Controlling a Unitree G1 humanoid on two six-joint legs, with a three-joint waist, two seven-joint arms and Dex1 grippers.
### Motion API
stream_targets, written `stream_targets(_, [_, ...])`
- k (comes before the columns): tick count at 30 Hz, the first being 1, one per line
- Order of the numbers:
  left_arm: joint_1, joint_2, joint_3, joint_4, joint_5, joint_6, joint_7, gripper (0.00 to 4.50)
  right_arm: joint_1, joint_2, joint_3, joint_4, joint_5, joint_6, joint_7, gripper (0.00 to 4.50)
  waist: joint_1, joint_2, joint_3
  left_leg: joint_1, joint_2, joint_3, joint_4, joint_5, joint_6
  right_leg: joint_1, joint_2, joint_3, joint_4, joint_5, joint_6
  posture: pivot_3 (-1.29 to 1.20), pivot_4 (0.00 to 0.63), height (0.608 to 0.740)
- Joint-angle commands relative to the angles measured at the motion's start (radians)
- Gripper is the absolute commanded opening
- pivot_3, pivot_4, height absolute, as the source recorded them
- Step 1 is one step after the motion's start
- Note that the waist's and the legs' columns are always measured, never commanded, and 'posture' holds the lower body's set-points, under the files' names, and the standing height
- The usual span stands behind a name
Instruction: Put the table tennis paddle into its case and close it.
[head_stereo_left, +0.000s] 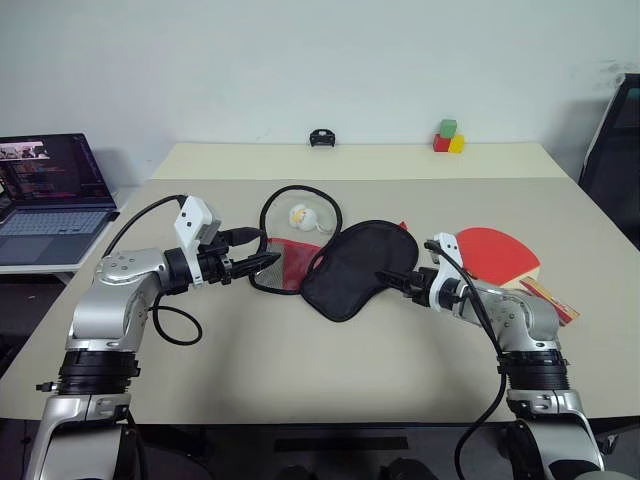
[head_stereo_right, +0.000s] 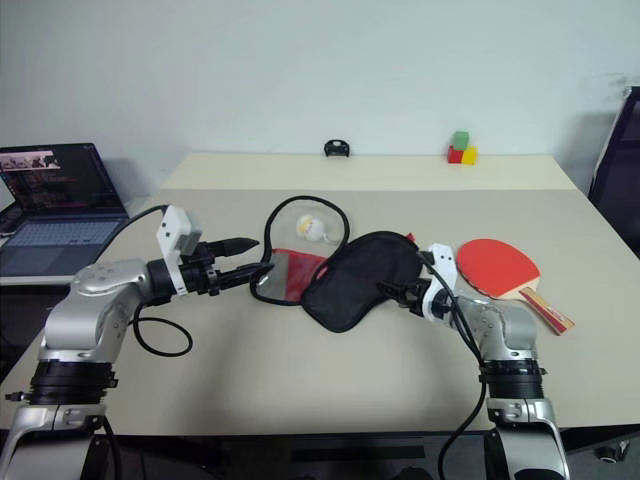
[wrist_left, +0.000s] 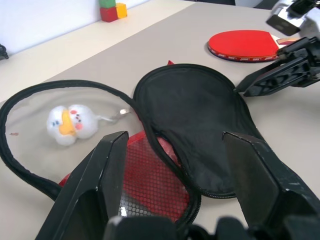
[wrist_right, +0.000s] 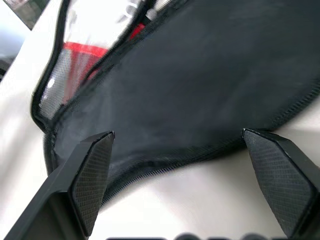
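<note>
The case lies unzipped mid-table, its black flap (head_stereo_left: 355, 268) spread to the right, beside the red mesh side (head_stereo_left: 293, 262). A black-edged clear panel (wrist_left: 30, 115) lies behind it. The table tennis paddle (head_stereo_left: 497, 252) rests red face up on the table to the right of the case, handle (head_stereo_left: 552, 297) pointing to the near right. My left gripper (head_stereo_right: 262, 256) is open, its fingertips at the left edge of the red mesh part. My right gripper (head_stereo_left: 385, 280) is open wide at the right edge of the black flap (wrist_right: 200, 75), with the paddle behind it.
A small white ball-like toy (head_stereo_left: 303, 216) lies by the clear panel. Coloured blocks (head_stereo_left: 448, 137) and a small black object (head_stereo_left: 321, 138) sit at the table's far edge. An open laptop (head_stereo_left: 50, 190) stands on a side surface at left. Black cables trail from both wrists.
</note>
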Motion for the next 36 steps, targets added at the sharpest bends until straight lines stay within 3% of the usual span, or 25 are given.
stream_targets(1, [-0.027,0.007,0.008,-0.008,0.002,-0.023,0.001,3.29,-0.032,0.038,-0.018,0.002,0.014,-0.007,-0.012,4.49,0.0,0.0,0.0,0.0,0.0,0.0,0.0,0.0,0.0,0.0,0.0,0.0,0.0,0.0,0.0,0.0,0.15,0.74])
stream_targets(9, [-0.031,0.003,0.011,0.003,0.009,-0.036,0.021,3.29,-0.042,0.089,-0.001,-0.048,0.006,0.003,-0.03,4.49,0.0,0.0,0.0,0.0,0.0,0.0,0.0,0.0,0.0,0.0,0.0,0.0,0.0,0.0,0.0,0.0,0.15,0.74])
stream_targets(14, [-0.02,0.007,0.018,-0.003,0.007,-0.037,0.03,3.29,-0.008,-0.025,0.047,-0.139,-0.022,-0.001,0.031,4.49,0.002,0.0,0.0,0.0,0.0,0.0,0.0,0.0,0.0,0.0,0.0,0.0,0.0,0.0,0.0,0.0,0.15,0.74])
stream_targets(21, [-0.009,0.007,0.011,-0.011,0.008,-0.036,0.028,3.29,0.103,-0.252,0.214,-0.344,-0.06,-0.06,0.237,4.49,-0.001,0.0,0.0,-0.001,0.0,0.0,0.0,0.0,0.0,0.0,0.0,0.0,-0.001,0.0,0.0,0.0,0.15,0.74])
stream_targets(27, [-0.023,-0.001,0.0,0.005,0.016,-0.042,0.027,3.29,0.122,-0.16,0.15,-0.343,0.036,0.069,0.197,4.49,-0.006,0.0,0.0,0.0,0.0,0.0,0.0,0.0,0.0,0.0,0.001,0.0,0.0,0.0,0.0,0.0,0.15,0.74])
stream_targets(36, [-0.037,0.0,-0.006,0.02,0.022,-0.052,0.021,3.29,0.064,-0.066,0.14,-0.237,0.01,0.118,0.119,4.49,0.001,0.0,0.0,0.0,0.0,-0.001,0.0,0.0,0.0,0.0,0.0,0.0,0.0,0.0,0.0,0.0,0.15,0.74])
